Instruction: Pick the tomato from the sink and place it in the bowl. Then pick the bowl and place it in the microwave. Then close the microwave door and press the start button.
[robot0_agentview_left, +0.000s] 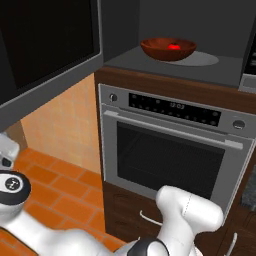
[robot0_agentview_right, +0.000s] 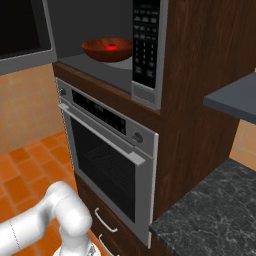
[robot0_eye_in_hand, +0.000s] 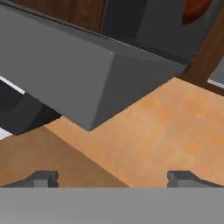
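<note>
End effector (robot0_eye_in_hand: 112, 178) agape below microwave door (robot0_eye_in_hand: 78, 83)

I see a steel-trimmed oven (robot0_agentview_left: 172, 150) with bar handle, orange tiled floor (robot0_agentview_left: 55, 185), dark stone counter (robot0_agentview_right: 215, 205), wooden cabinet side (robot0_agentview_right: 200, 75).

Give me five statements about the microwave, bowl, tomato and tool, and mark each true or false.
1. The bowl sits inside the microwave. True.
2. The tomato lies on the floor. False: it lies in the bowl.
3. The microwave door is shut. False: it stands swung open to the left.
4. The tool holds the bowl. False: its fingers stand wide apart with nothing between them.
5. The microwave sits directly above the oven. True.
</note>
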